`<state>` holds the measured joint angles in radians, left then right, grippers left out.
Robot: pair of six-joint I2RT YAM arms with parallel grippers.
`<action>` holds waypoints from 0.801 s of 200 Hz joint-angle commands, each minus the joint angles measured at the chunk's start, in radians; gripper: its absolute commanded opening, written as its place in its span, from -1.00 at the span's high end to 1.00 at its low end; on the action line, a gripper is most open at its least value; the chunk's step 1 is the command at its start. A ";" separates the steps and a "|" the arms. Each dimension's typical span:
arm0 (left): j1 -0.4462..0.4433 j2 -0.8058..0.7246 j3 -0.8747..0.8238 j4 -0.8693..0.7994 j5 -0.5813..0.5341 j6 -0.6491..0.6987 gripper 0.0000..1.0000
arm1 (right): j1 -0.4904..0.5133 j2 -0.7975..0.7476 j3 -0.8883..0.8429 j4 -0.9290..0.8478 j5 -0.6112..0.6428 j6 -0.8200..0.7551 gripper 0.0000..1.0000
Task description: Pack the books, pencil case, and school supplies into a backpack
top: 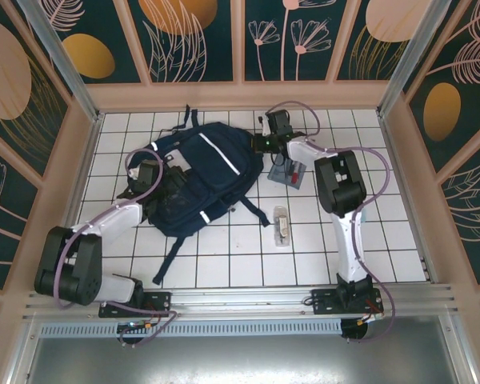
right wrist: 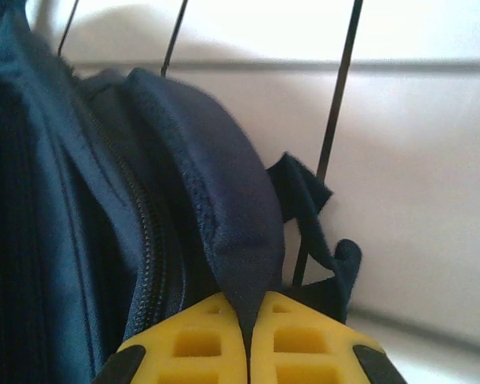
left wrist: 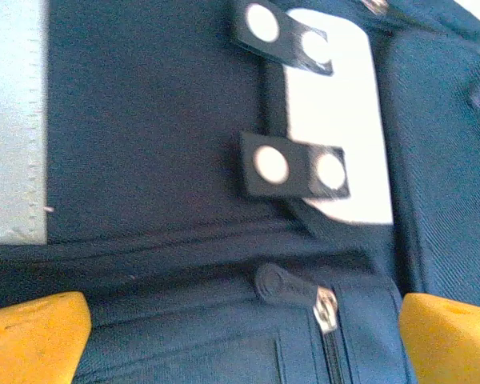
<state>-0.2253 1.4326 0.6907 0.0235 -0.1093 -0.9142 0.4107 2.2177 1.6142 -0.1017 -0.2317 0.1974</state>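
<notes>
The navy backpack [top: 196,172] lies flat on the white tiled table, white stripes up. My left gripper [top: 148,174] hovers at its left side, open, yellow fingertips [left wrist: 34,336] spread wide over the fabric, with a zipper pull [left wrist: 293,290] between them. At the bag's upper right edge my right gripper [top: 265,143] is shut on a fold of the backpack [right wrist: 234,210] beside its zipper; the yellow pads [right wrist: 194,342] pinch the cloth. The grey pencil case [top: 290,173] lies just right of the bag, partly under the right arm. The clear school supplies packet [top: 282,226] lies nearer. The books are hidden.
Dark straps [top: 170,260] trail from the backpack toward the near edge. Dark patterned walls [top: 88,136] fence the table on three sides. Bare tiles [top: 240,268] stretch between the arm bases.
</notes>
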 commanded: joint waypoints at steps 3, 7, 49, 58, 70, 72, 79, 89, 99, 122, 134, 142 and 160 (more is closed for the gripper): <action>0.062 0.165 0.065 0.055 -0.056 -0.012 -0.98 | 0.098 -0.195 -0.214 0.034 -0.017 0.026 1.00; 0.071 0.196 0.084 0.064 -0.037 -0.011 -0.98 | 0.116 -0.220 -0.254 0.042 -0.006 0.033 1.00; 0.084 0.538 0.417 0.074 0.141 0.054 -0.97 | 0.338 -0.422 -0.565 0.104 0.110 0.225 0.80; 0.084 0.597 0.499 0.059 0.162 0.076 -0.97 | 0.393 -0.448 -0.603 0.118 0.124 0.270 0.74; 0.084 0.654 0.571 0.061 0.185 0.089 -0.97 | 0.466 -0.470 -0.627 0.137 0.129 0.318 0.70; 0.084 0.662 0.580 0.065 0.188 0.090 -0.97 | 0.479 -0.473 -0.627 0.139 0.127 0.323 0.69; 0.085 0.686 0.610 0.077 0.205 0.096 -0.97 | 0.520 -0.476 -0.626 0.147 0.114 0.334 0.66; 0.083 0.719 0.660 0.092 0.235 0.106 -0.97 | 0.573 -0.474 -0.610 0.152 0.092 0.331 0.59; 0.084 0.757 0.724 0.084 0.263 0.125 -0.97 | 0.615 -0.470 -0.585 0.145 0.065 0.315 0.49; 0.083 0.835 0.904 0.006 0.340 0.188 -0.97 | 0.657 -0.477 -0.534 0.082 0.060 0.263 0.26; 0.083 0.845 1.000 -0.076 0.337 0.241 -0.97 | 0.655 -0.504 -0.522 0.029 0.110 0.230 0.12; 0.083 0.836 1.052 -0.123 0.326 0.280 -0.98 | 0.648 -0.527 -0.513 -0.009 0.155 0.200 0.02; 0.085 0.779 1.125 -0.226 0.282 0.350 -0.97 | 0.612 -0.562 -0.473 -0.095 0.229 0.135 -0.10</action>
<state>-0.1322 2.2532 1.7073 0.0078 0.1429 -0.6872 1.0714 1.7382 1.0714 -0.0612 -0.1177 0.4297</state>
